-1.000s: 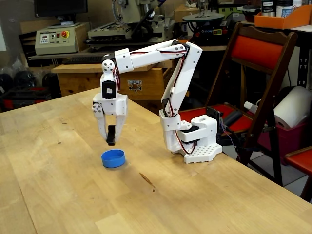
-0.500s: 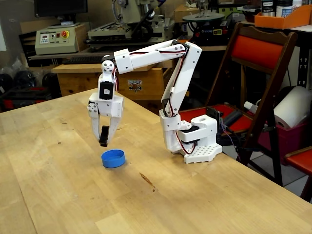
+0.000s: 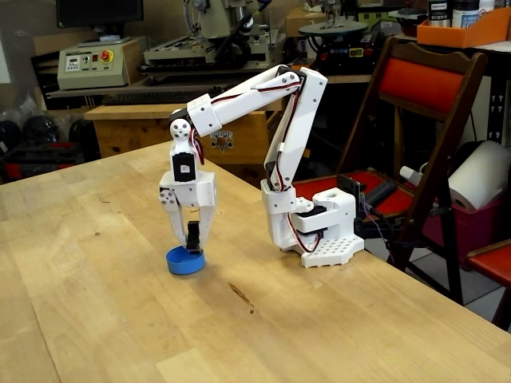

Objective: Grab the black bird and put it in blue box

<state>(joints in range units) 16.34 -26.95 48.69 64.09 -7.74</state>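
In the fixed view the white arm reaches down to the left of its base. My gripper (image 3: 192, 244) points straight down and is shut on the black bird (image 3: 192, 236), a small dark shape between the fingertips. The blue box (image 3: 183, 262), a shallow round dish, lies on the wooden table directly under the gripper. The bird hangs just at the box's rim, toward its right side. I cannot tell whether it touches the box.
The arm's white base (image 3: 319, 231) stands to the right of the box. A dark streak (image 3: 240, 295) marks the table (image 3: 96, 319) in front. A red folding chair (image 3: 423, 120) stands past the table's right edge. Workshop benches fill the back.
The gripper, still holding the bird, swung left and back, then dropped a short way down to the blue box's rim.
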